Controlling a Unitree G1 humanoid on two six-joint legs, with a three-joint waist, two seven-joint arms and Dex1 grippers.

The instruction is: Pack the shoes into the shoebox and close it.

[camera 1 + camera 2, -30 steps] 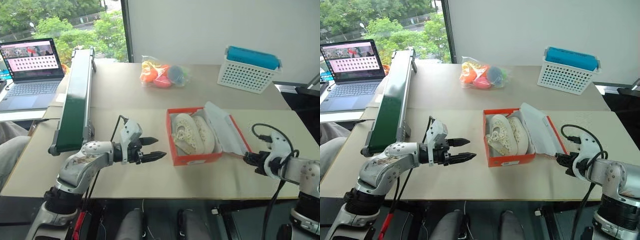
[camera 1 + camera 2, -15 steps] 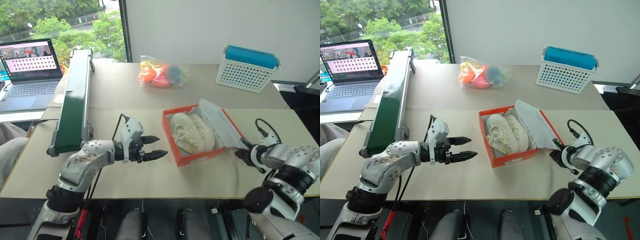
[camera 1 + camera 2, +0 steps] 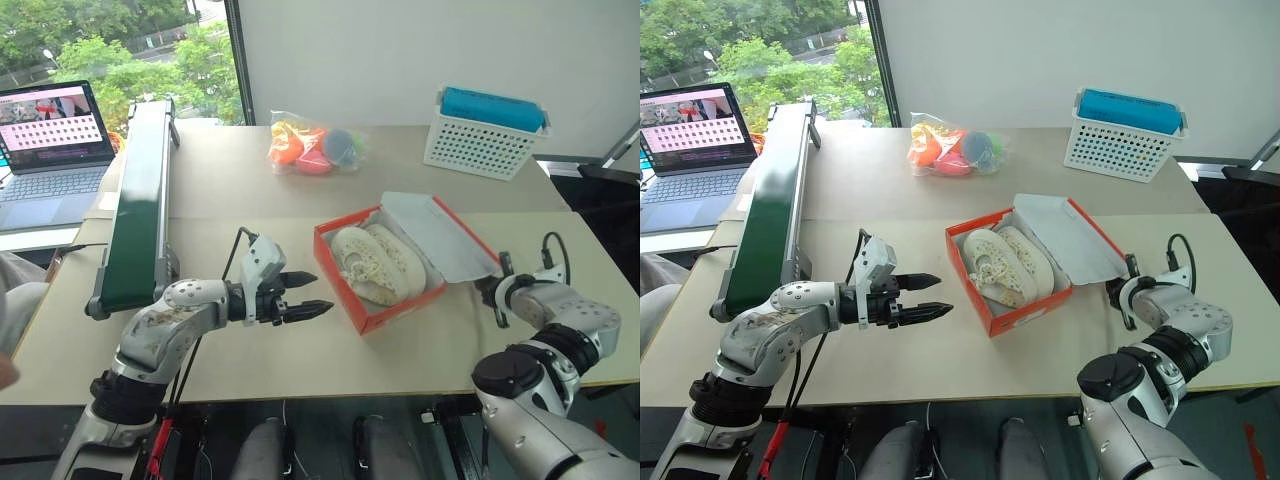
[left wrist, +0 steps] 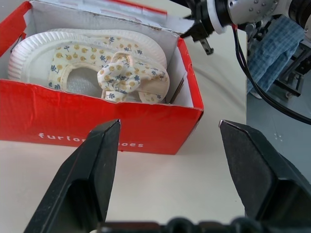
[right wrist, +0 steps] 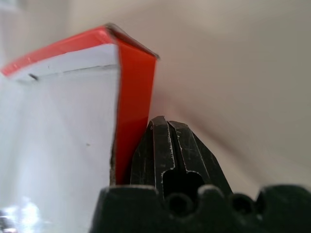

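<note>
The orange-red shoebox point(image 3: 405, 306) stands open mid-table with both cream shoes point(image 3: 372, 262) lying side by side inside. Its lid point(image 3: 440, 238) hangs open to the right, white inside up. My right gripper point(image 3: 492, 290) is shut, its tips against the lid's red outer edge point(image 5: 133, 87) near a corner. To the left of the box my left gripper point(image 3: 322, 292) is open and empty, pointing at the box. Seen from the left wrist, the box's red wall point(image 4: 97, 121) and the shoes point(image 4: 97, 68) lie straight ahead between the fingers.
A green conveyor point(image 3: 135, 190) runs along the left side, with a laptop point(image 3: 50, 140) beyond it. A bag of colourful balls point(image 3: 310, 148) and a white perforated basket point(image 3: 485, 140) sit at the back. Bare table lies in front of the box.
My right gripper has moved forward and rolled over, coming up against the lid's outer edge. The box looks slightly turned and the camera has shifted. My left gripper stayed put.
</note>
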